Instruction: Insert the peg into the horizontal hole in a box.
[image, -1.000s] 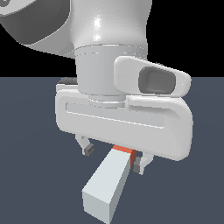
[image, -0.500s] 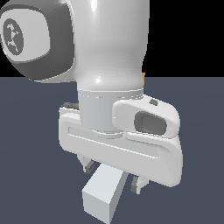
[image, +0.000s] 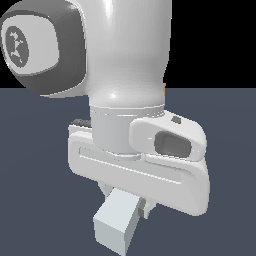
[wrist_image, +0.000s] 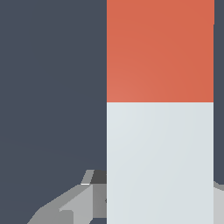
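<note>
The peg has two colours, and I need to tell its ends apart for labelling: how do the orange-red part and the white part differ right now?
In the wrist view the peg's orange-red part lies farther from the gripper, while the white part reaches back to the fingers. In the exterior view the white part pokes out below the hand; the orange-red part is hidden behind it. Both share one width and flat square-edged faces.

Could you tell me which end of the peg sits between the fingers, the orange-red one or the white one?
The white end: in the wrist view the fingers flank the peg along its white section, while the orange-red section extends away from them.
</note>
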